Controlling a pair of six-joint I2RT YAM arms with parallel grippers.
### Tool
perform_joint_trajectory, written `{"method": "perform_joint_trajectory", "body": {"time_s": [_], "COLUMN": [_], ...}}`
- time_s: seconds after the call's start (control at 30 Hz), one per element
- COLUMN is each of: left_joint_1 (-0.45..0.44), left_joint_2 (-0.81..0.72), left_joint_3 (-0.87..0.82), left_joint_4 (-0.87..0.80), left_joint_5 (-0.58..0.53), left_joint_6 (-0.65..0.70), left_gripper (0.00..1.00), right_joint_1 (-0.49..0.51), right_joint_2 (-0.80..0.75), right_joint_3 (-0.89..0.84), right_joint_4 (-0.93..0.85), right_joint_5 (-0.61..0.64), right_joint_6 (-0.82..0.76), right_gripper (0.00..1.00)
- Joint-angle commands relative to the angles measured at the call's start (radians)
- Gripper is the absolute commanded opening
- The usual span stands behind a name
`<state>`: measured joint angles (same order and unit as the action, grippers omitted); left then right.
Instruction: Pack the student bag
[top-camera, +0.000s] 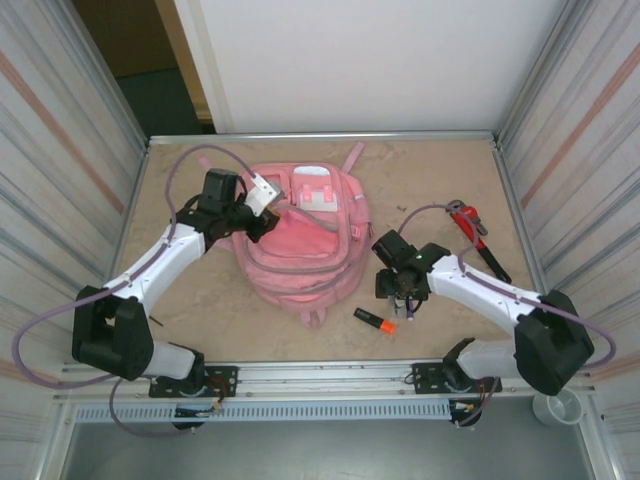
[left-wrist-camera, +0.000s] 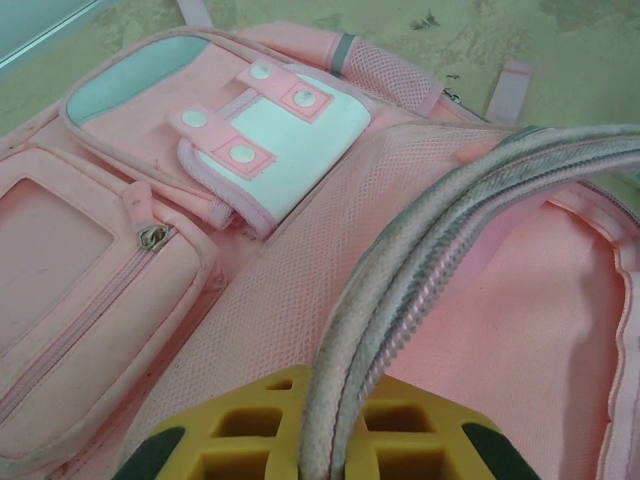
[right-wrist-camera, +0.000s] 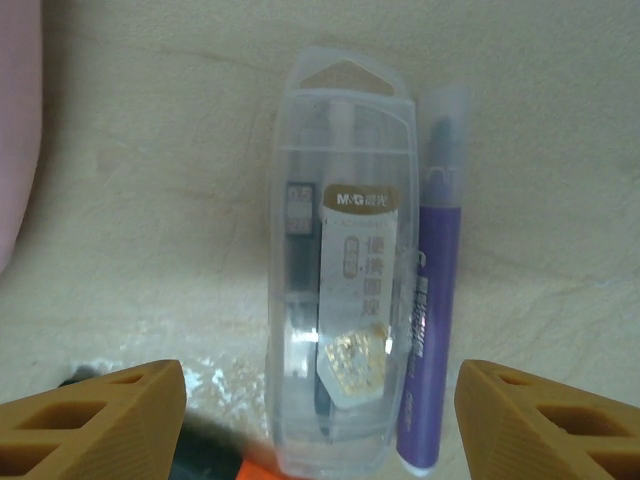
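- One large pink fabric backpack (top-camera: 300, 260) lay centred on the counter (top-camera: 250, 320), its zip rim pinched in your left jaws.
- Your right jaws gaped over a clear plastic case (right-wrist-camera: 340, 270).

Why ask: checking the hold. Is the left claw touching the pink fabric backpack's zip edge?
Touching. Left wrist view: left claw pinches the pink fabric backpack's zip edge.
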<state>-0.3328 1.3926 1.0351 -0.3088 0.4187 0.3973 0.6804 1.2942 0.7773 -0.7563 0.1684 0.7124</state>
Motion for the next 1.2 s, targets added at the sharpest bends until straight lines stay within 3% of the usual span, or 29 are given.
{"method": "perform_joint_trajectory", "body": {"time_s": [0.0,0.2,0.43,0.77,1.17], "left_joint_1": [-0.007,-0.018,-0.020,-0.028,-0.035], "left_joint_2": [-0.043,-0.038,-0.035,-0.029,-0.021], "left_joint_3": [-0.007,-0.004,-0.001,0.003,0.012], "left_joint_4": [0.031,0.022,0.016,0.002,-0.022], "left_joint_5": [-0.014,-0.018,-0.025,-0.035,-0.055], "left_joint_6": [-0.034,-0.027,-0.020,-0.012,0.006], "left_gripper": [0.00,0.00,0.00,0.00,0.00], "right_joint_1": [-0.010,-0.010,0.003,-0.019,0.037], "right_joint_2": [0.040,0.122,0.111,0.144,0.194], "right_joint_3": [-0.013,-0.012,-0.019,-0.050,-0.013], "right_joint_4": [0.079,0.121,0.099,0.161,0.145], "right_joint_5": [0.017,0.025,0.100,0.048,0.066], "right_joint_6": [0.022,0.013,0.014,-0.004,-0.001], "right_gripper": [0.69,0.66,0.69,0.66,0.63]}}
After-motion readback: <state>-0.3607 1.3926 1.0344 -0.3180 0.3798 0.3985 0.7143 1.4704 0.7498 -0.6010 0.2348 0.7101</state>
